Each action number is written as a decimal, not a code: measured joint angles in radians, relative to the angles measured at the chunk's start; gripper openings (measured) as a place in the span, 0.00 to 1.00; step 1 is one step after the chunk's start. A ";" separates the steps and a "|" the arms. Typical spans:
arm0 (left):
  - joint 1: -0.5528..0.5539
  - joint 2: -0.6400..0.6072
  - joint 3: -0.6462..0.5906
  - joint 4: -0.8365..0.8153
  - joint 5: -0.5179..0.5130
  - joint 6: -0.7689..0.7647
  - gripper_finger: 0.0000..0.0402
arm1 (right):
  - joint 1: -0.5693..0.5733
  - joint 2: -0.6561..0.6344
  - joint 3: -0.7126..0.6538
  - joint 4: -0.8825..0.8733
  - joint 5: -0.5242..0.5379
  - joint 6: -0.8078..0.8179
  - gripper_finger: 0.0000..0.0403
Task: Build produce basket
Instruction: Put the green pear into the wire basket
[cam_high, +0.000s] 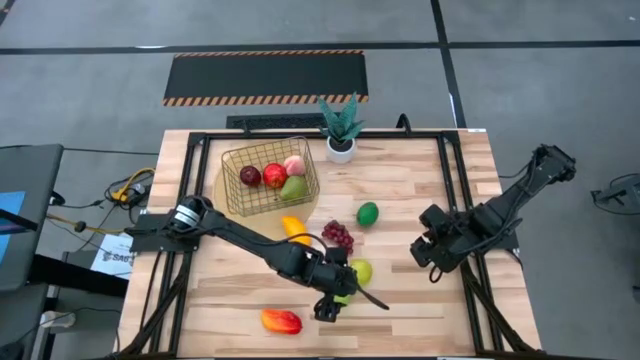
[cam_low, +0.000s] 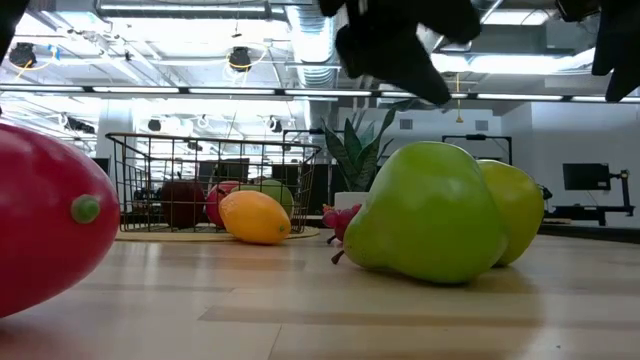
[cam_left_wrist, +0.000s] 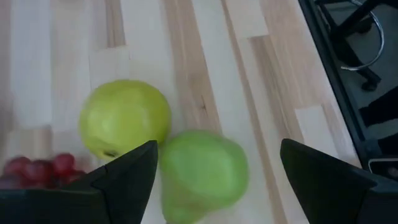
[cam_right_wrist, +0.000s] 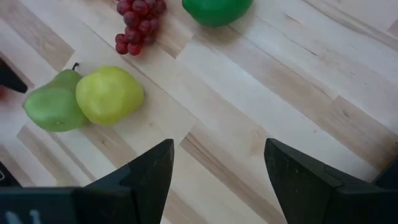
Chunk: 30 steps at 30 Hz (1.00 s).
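Red-orange mango (cam_high: 281, 321) lies nearest the table's (cam_high: 420, 200) front edge. Left gripper (cam_high: 336, 303) hangs over the green pear (cam_left_wrist: 202, 174), fingers spread wide, nothing held; yellow-green apple (cam_left_wrist: 124, 117) touches the pear. Right gripper (cam_high: 428, 254) waits near the right edge, fingers wide, empty. Farther back: grapes (cam_high: 337, 236), lime (cam_high: 368, 213), yellow mango (cam_high: 294, 229). Basket (cam_high: 268, 176), back-left, holds four fruits. Potted plant (cam_high: 341, 127) at the back edge. Beyond: grey floor, striped mat (cam_high: 265, 78).
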 joint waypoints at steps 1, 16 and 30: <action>0.000 0.000 -0.012 0.004 0.000 -0.004 0.81 | 0.004 0.000 0.000 0.000 0.000 0.000 0.68; 0.004 0.000 -0.031 -0.020 -0.006 0.065 0.88 | 0.016 0.000 0.000 0.000 0.012 -0.001 0.68; 0.009 0.018 -0.031 -0.016 -0.006 0.131 0.92 | 0.015 0.000 0.000 0.000 0.012 0.000 0.68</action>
